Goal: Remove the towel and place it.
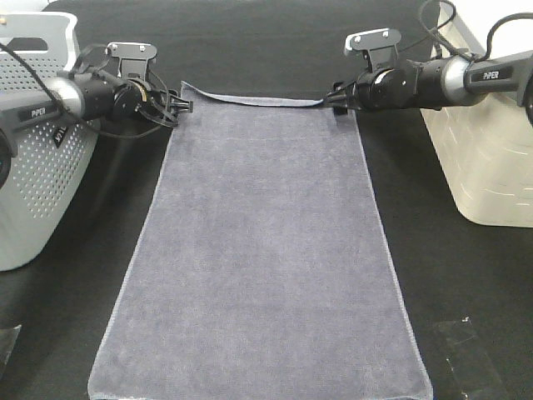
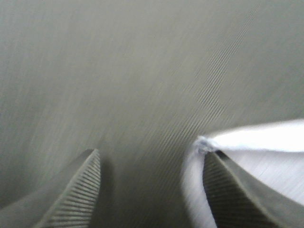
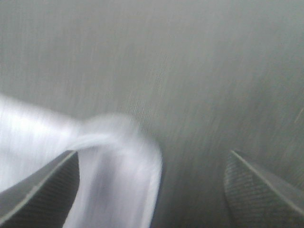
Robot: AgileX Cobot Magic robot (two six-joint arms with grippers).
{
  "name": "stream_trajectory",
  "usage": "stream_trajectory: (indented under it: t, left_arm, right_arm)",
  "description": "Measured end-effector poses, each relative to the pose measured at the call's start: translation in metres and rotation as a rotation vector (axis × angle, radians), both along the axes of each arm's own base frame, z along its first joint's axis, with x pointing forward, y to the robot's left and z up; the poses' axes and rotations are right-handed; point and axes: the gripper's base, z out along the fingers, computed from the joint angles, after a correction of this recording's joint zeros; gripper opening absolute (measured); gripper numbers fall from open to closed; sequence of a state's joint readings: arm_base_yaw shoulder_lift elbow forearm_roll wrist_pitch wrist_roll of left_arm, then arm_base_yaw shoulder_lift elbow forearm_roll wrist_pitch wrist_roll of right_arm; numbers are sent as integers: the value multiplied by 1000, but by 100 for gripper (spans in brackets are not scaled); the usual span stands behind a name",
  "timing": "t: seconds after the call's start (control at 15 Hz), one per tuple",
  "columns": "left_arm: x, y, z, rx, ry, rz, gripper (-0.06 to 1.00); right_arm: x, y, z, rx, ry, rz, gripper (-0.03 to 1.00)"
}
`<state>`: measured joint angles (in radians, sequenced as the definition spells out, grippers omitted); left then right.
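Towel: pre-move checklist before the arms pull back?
1. Towel lies flat on the table: ok.
2. Left gripper open: ok.
3. Right gripper open: ok.
4. Far corners free of the fingers: not ok, cloth drapes on one finger of the left and one finger of the right.
5. Far hem flat: not ok, it is raised between the grippers.
6. Near edge inside the table: cannot tell, cropped.

Black tabletop (image 1: 466, 275) flanked by grey basket (image 1: 33, 167) and cream bin (image 1: 491, 158).
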<state>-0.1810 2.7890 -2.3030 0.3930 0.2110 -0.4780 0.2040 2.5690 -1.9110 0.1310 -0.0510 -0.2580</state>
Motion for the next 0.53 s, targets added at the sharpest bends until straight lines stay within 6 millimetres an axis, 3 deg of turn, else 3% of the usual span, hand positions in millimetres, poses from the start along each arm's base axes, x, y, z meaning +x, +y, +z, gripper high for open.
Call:
stream_trajectory:
  t: [0.27,0.53]
  left_arm:
    - [-2,1,16,5,34,29,61]
    - [2,0,48,-7,-22,31,61]
  right_arm:
    - [-4,0,-3,-5,66,6,78]
    - [-1,1,28,7,13,6,78]
